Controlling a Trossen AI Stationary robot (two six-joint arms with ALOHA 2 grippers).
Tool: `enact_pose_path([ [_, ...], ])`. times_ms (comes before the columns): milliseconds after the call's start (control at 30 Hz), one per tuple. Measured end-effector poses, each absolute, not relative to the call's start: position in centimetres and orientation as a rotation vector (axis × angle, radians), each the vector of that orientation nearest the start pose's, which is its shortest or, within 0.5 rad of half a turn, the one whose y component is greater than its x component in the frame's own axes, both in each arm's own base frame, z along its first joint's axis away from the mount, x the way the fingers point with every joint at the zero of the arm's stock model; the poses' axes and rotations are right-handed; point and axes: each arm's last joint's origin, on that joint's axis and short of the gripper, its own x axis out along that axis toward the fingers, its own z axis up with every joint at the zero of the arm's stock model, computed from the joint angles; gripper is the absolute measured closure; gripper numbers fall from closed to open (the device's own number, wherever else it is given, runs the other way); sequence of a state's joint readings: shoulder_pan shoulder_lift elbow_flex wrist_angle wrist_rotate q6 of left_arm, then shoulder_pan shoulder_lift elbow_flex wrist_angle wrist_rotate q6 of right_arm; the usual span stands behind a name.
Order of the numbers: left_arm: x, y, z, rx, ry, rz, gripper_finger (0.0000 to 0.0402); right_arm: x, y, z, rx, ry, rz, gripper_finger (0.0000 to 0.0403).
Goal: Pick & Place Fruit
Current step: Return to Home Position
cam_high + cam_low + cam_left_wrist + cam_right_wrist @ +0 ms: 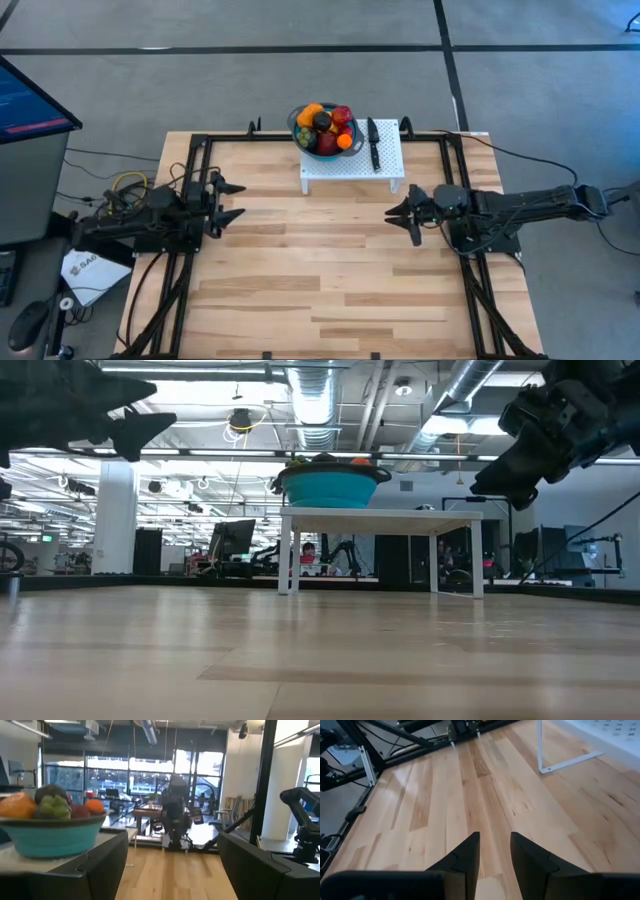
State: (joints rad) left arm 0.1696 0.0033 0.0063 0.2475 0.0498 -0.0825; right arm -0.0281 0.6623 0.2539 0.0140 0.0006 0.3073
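The left jaws are wide open and hold nothing. They hang above the light wooden counter (320,290) near its left edge, at the end of the dark left arm (140,222), and point toward the middle.

The right jaws are open just a little, with a thin gap, and they hold nothing. They hang above the counter near its right edge, at the end of the dark right arm (500,210). They face the left jaws, well apart from them.

At the far side of the counter, between the two arms, stands a small white shelf with tiny holes (350,168). On its left part sits a round blue bowl (328,490). The small toy fruits (325,128), red, orange, green and dark, are piled in the bowl. A slim black knife (374,143) lies flat on the shelf just beside the bowl, on the right arm's side.
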Motion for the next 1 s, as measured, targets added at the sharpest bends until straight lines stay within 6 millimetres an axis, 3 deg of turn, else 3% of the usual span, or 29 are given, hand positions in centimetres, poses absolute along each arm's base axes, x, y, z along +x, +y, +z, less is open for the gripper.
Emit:
enact_pose_path([
  [267, 9.9, 1.5, 17.2, -0.025, -0.063, 0.106, 0.0103, 15.1, -0.4, 18.3, 0.308, 0.416, -0.092, 0.0300],
  [567, 10.0, 1.3, 16.7, -0.017, -0.007, 0.022, 0.0124, 15.1, -0.4, 18.3, 0.308, 0.412, -0.091, 0.0300],
  [700, 10.0, 1.3, 16.6, -0.023, 0.003, 0.022, 0.0192, 15.1, -0.4, 18.3, 0.308, 0.413, -0.091, 0.0300],
  [900, 10.0, 1.2, 16.6, -0.024, 0.006, 0.011, 0.0371, 15.1, -0.4, 18.3, 0.308, 0.413, -0.091, 0.0300],
  [1000, 10.0, 1.2, 16.6, -0.024, 0.008, 0.006, 0.0389, 15.1, -0.4, 18.3, 0.308, 0.412, -0.091, 0.0300],
])
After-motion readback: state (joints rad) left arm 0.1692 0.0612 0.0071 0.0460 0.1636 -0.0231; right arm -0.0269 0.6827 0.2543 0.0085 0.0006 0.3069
